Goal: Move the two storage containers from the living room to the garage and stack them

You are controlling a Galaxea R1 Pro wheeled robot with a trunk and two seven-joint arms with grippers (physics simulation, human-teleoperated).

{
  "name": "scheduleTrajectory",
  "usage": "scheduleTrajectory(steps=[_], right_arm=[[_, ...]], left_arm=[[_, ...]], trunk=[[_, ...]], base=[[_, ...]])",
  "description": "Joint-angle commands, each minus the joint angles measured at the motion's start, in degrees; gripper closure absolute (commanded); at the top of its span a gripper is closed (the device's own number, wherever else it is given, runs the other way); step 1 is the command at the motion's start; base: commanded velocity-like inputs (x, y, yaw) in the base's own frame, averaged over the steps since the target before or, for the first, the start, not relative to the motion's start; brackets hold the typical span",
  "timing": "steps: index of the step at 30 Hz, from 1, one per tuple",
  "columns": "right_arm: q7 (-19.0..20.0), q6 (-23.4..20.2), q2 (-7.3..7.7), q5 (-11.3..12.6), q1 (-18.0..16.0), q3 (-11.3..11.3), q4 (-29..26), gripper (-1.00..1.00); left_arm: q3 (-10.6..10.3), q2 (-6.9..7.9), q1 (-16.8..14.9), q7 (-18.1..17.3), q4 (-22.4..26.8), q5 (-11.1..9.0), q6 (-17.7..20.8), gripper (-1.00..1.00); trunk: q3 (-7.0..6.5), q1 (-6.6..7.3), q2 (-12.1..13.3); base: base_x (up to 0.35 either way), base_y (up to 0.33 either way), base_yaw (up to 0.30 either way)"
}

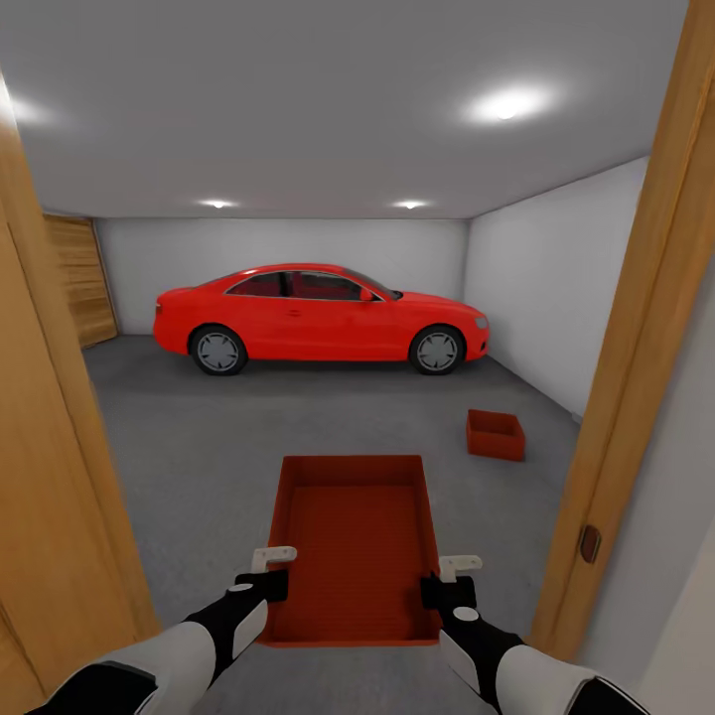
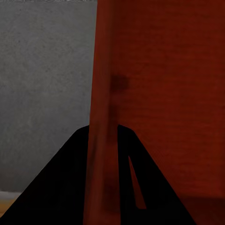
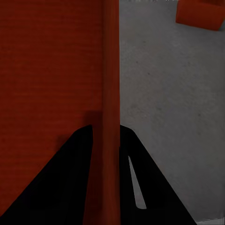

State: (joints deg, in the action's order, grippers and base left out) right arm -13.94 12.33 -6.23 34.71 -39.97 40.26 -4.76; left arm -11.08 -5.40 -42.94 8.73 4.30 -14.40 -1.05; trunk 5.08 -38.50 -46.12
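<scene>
Between the wooden door jambs, both pincers, left [image 1: 270,569] and right [image 1: 449,578], clamp the orange-red ribbed open-top plastic bin [image 1: 356,544] by its side walls, long axis toward 12 o'clock, with its twin bin [image 1: 496,435] on the grey concrete floor [image 1: 248,427] at 1 o'clock.

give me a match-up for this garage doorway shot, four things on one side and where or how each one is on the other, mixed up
Things:
1. held storage container
2. second storage container
3. red car
4. left gripper

Place or state:
A. parked side-on at the far end of the garage
B. carried between both arms, open top facing up
C. shut on the held bin's left wall
D. sitting alone on the grey concrete floor, ahead and to the right

Pairs: 1-B, 2-D, 3-A, 4-C

The right gripper grips the opposite wall in the same way.
</scene>
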Motion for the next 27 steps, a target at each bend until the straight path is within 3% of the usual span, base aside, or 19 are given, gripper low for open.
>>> scheduleTrajectory(steps=[1,13,27], right_arm=[[0.93,-0.12,0.0,0.71,0.0,1.23,0.01,1.0],[0.93,-0.12,0.02,0.71,0.04,1.22,0.01,1.0],[0.93,-0.12,0.0,0.71,0.03,1.22,0.01,1.0]], left_arm=[[3.78,0.64,-0.13,4.72,0.14,0.17,-1.61,1.0],[3.78,0.62,-0.13,4.72,0.18,0.17,-1.61,1.0],[3.78,0.57,-0.13,4.77,0.19,0.17,-1.65,1.0]], trunk=[[0.09,-0.03,-0.07],[0.09,-0.03,-0.07],[0.09,-0.03,-0.07]], base=[[0.194,0.0,0.0],[0.202,0.0,0.0],[0.012,-0.087,0.0]])
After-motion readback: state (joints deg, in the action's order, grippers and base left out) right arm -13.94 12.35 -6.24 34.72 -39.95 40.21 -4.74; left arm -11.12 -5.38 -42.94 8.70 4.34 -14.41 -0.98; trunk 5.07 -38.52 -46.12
